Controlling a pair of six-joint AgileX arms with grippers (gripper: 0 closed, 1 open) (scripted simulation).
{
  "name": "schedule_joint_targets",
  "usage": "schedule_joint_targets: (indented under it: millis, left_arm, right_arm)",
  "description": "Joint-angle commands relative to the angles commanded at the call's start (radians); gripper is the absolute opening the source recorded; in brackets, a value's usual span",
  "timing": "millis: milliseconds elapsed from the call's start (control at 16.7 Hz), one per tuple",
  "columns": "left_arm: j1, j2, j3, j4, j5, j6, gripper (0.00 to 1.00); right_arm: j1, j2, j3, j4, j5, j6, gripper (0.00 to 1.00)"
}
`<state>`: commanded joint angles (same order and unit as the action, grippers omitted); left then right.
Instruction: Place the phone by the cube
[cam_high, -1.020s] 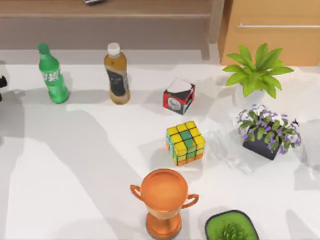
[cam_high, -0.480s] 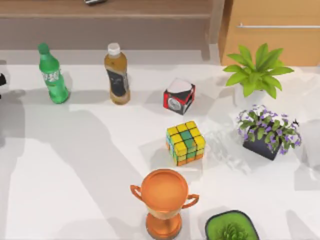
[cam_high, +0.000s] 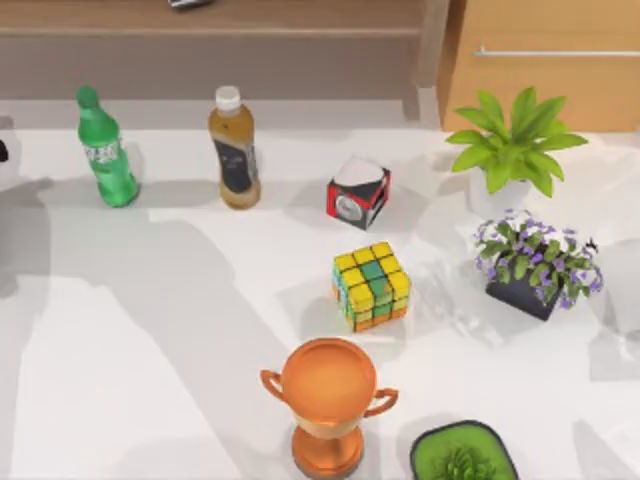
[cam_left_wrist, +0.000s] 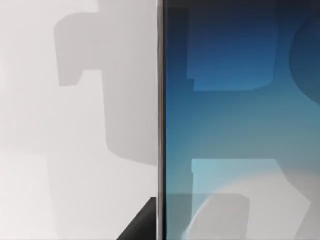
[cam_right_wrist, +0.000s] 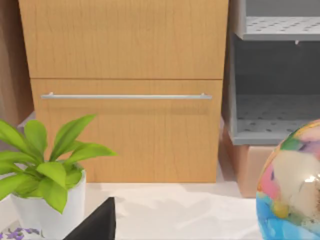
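The flat blue-screen phone with thin frame (cam_left_wrist: 240, 120) lay close under our left gripper. We judged it stiff and slippery, best held by its long edges; we could not tell the jaws' state.

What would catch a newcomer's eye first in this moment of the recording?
Probably the phone, its blue screen looming close in the left wrist view above the white table. In the top view, the yellow puzzle cube sits mid-table, with a copper trophy in front of it and a red-black-white cube behind.
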<state>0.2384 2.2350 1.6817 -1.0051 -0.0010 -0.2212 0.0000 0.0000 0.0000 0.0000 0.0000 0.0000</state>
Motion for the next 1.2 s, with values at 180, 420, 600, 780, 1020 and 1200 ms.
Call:
schedule_joint_targets:
  millis: [180,420,600,780,1020,1200]
  left_arm:
    - [-0.006,-0.041,0.033,-0.011,-0.003,-0.011,0.00]
    - [-0.040,-0.123,0.077,-0.041,-0.011,-0.040,0.00]
    - [-0.088,-0.189,0.100,-0.067,-0.016,-0.065,0.00]
    - [-0.156,-0.250,0.111,-0.093,-0.019,-0.091,0.00]
    - [-0.266,-0.314,0.107,-0.122,-0.020,-0.124,0.00]
    - [-0.357,-0.343,0.089,-0.139,-0.019,-0.150,0.00]
  right_arm:
    - [0.000,0.000,0.000,0.000,0.000,0.000,1.00]
    - [0.000,0.000,0.000,0.000,0.000,0.000,1.00]
    - [0.000,0.000,0.000,0.000,0.000,0.000,1.00]
    - [0.000,0.000,0.000,0.000,0.000,0.000,1.00]
    - [0.000,0.000,0.000,0.000,0.000,0.000,1.00]
    - [0.000,0.000,0.000,0.000,0.000,0.000,1.00]
